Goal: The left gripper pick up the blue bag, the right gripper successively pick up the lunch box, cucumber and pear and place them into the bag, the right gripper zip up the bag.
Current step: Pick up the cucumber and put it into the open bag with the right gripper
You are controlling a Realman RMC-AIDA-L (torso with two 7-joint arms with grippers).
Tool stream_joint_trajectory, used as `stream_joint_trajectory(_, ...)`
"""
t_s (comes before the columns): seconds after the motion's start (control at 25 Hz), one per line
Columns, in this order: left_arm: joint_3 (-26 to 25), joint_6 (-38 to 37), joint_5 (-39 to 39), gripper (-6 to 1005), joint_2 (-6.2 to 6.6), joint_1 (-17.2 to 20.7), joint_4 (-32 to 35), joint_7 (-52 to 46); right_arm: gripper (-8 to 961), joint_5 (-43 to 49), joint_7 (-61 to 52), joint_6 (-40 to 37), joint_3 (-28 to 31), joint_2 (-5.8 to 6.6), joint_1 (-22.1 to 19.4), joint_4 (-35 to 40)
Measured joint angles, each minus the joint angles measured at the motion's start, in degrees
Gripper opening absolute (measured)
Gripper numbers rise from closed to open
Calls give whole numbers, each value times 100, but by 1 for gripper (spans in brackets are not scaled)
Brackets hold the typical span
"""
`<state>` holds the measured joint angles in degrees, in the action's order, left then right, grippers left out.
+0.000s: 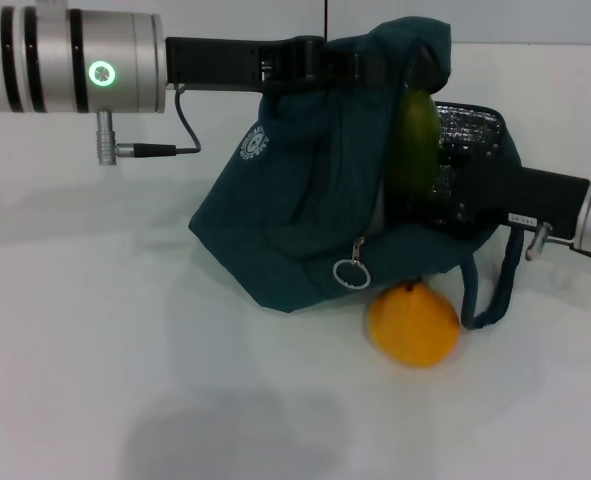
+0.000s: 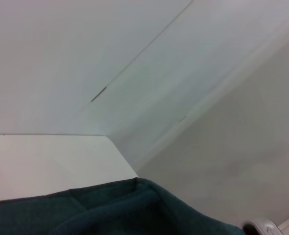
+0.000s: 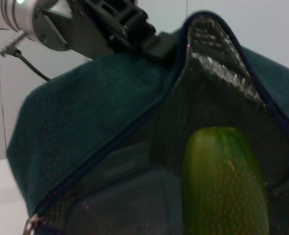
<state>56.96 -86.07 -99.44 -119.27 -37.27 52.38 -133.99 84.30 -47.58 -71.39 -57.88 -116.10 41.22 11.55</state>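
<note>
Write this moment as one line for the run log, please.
left gripper: holds blue bag up by its top | right gripper: carrying cucumber into bag opening | lunch box: inside | pear: on table

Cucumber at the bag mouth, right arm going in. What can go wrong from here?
1. The cucumber stands upright at the opening of the bag, only partly inside; released here, it might tip out rather than drop in.
2. The left gripper holds the bag by its top edge only, so a push from the right gripper could collapse the mouth or shift the bag.
3. The pear lies right against the bag's base; a sagging bag could nudge it.
</note>
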Motion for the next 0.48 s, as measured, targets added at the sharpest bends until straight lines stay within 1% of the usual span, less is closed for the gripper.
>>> stream_joint_trajectory(0.2,0,-37,3,67,-4,-5,0,-57,617,0,-948,89,-139,22,247,93)
stream_joint_trajectory(0.36,-1,-70,5,67,-6,-3,0,-58,618,0,-1862,163,-613,23,312,497)
stream_joint_trajectory(0.48,-1,-98,5,67,-8,-3,0,-57,619,-18,-2269,167,-932,14,281,750)
